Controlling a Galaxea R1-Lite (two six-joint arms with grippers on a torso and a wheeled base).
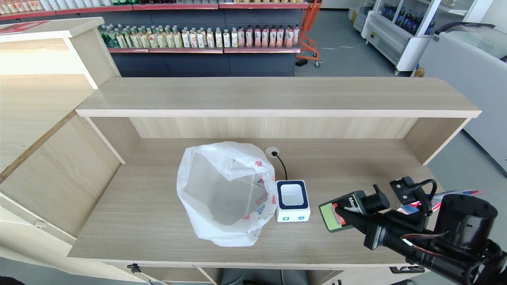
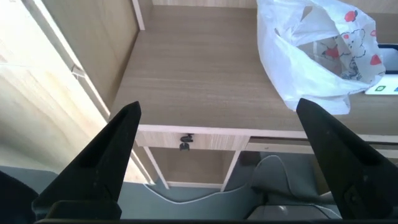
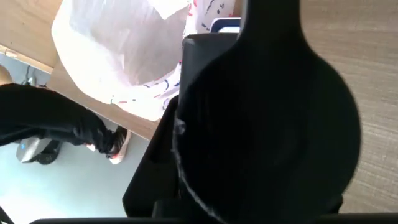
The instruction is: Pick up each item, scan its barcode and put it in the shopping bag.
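My right gripper [image 1: 358,211] is shut on a small box [image 1: 336,215] with a green face and red and black print. It holds the box above the counter, just right of the white barcode scanner [image 1: 292,200]. Up close in the right wrist view, the box [image 3: 267,124] is a dark mass. The white shopping bag [image 1: 227,194] stands open to the left of the scanner, touching it. My left gripper [image 2: 219,112] is open and empty, hanging off the counter's front edge, left of the bag [image 2: 317,50].
A flat red, white and blue packet [image 1: 455,196] lies on the wooden counter [image 1: 138,213] at the right, partly hidden behind my right arm. The scanner's cable [image 1: 282,164] runs to a hole at the back. A raised shelf [image 1: 277,95] walls the rear.
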